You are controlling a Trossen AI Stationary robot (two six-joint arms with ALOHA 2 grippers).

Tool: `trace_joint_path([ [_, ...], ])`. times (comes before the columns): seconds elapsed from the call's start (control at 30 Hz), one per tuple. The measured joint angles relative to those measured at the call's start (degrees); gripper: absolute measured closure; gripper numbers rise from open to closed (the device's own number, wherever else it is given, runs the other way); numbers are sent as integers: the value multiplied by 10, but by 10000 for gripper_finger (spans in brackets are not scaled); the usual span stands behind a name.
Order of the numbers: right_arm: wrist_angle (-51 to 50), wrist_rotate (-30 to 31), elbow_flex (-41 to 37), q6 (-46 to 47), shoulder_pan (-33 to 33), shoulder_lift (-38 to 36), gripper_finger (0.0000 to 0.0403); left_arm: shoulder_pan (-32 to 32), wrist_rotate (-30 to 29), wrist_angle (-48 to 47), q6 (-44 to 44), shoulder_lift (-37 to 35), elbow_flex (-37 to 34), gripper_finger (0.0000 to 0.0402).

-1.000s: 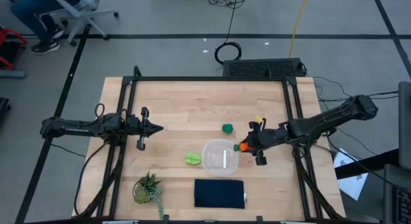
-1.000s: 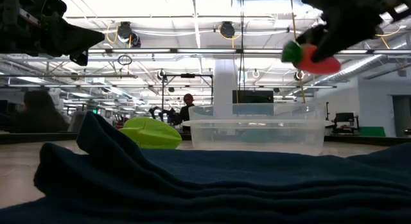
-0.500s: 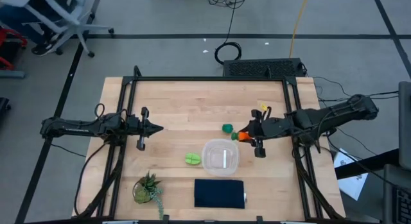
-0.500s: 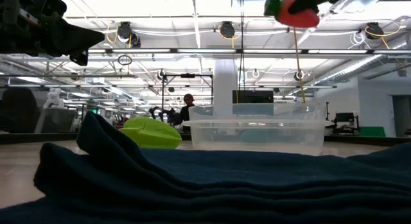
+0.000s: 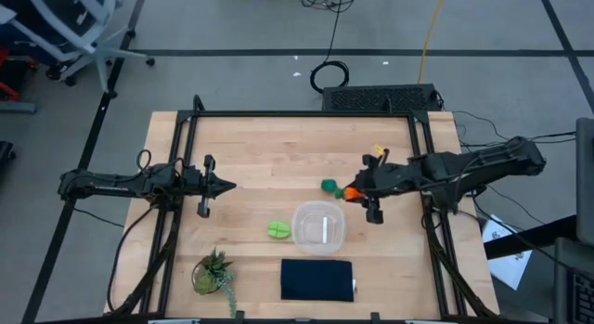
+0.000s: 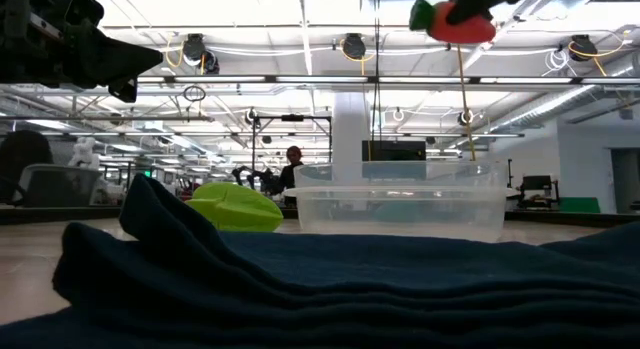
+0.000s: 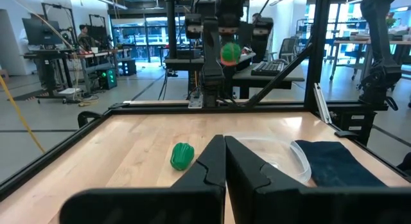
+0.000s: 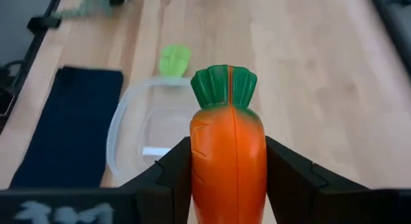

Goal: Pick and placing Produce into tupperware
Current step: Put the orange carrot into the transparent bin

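Observation:
My right gripper (image 5: 360, 193) is shut on the orange carrot (image 8: 228, 156), held high over the table just beyond the far right corner of the clear tupperware (image 5: 318, 227). The carrot's green top (image 6: 424, 11) points toward the table's left. The dark green round piece (image 5: 329, 186) lies on the wood right beside the carrot. The light green leafy piece (image 5: 277, 230) lies against the tupperware's left side. My left gripper (image 5: 228, 185) hovers shut over the table's left part and touches nothing. My right gripper pinches the carrot's orange body (image 8: 204, 166) between its two fingers (image 8: 290, 179), one on each side. The fingers come slanting down from the table's right and lie along the carrot. The green top (image 8: 225, 86) sticks out past the fingertips. The carrot is lifted clear of the table.
A dark navy cloth (image 5: 317, 279) lies at the near edge below the tupperware. A spiky potted plant (image 5: 212, 271) stands at the near left. Black frame rails run along the table's left and right sides. Bare wood lies across the far half.
My right gripper, still shut on the carrot, has risen and moved from the tupperware's right side toward the table's far edge and slightly left. The carrot has gone with it, well above the tupperware's rim. Over the last half second it has barely moved.

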Motion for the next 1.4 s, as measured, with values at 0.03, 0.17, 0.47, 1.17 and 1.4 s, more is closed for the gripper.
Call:
trace_joint_path([
  [0.03,7,-8,0,0,-2,10,259,0,0,0,0,0,0,401],
  [0.17,27,-12,0,-6,-10,49,257,0,0,2,0,0,0,401],
  [0.47,28,-47,54,-20,-17,124,257,0,0,1,0,0,0,401],
  [1.17,16,-84,81,-27,-17,202,256,0,0,0,0,0,0,401],
  [1.4,-4,-93,81,-30,-17,227,257,0,0,0,0,0,0,400],
])
